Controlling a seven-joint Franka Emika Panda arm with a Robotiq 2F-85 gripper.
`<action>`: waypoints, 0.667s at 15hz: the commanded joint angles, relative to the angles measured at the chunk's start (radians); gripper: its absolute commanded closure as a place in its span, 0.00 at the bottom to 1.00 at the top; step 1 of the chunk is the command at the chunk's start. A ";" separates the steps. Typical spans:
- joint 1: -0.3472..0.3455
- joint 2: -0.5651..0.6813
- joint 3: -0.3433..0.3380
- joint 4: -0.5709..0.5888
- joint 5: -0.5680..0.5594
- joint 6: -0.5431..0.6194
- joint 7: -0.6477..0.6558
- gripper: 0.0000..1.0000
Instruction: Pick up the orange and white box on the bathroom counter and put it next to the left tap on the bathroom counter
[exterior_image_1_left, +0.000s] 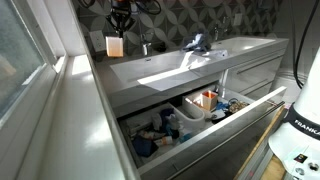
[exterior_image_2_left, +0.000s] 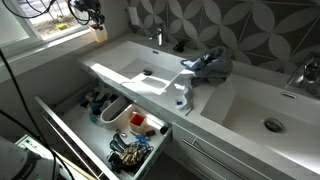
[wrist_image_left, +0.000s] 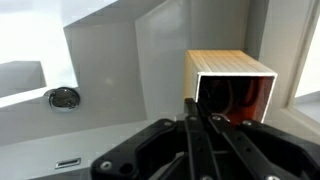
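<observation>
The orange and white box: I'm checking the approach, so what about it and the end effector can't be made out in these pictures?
Wrist view: the orange and white box has its lower part hidden behind the end effector.
Both exterior views: the box is too small to read any print.
Wrist view: the left tap, visible in an exterior view, lies outside the frame.

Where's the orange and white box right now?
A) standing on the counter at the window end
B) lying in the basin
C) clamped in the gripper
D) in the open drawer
A: the orange and white box stands upright on the bathroom counter at the window end. The gripper is closed on the box and holding it.
</observation>
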 joint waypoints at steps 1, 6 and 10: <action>-0.067 -0.070 -0.033 0.004 0.099 -0.057 0.051 0.99; -0.109 -0.028 -0.074 0.116 0.130 -0.140 0.235 0.99; -0.111 -0.033 -0.076 0.100 0.101 -0.106 0.302 0.99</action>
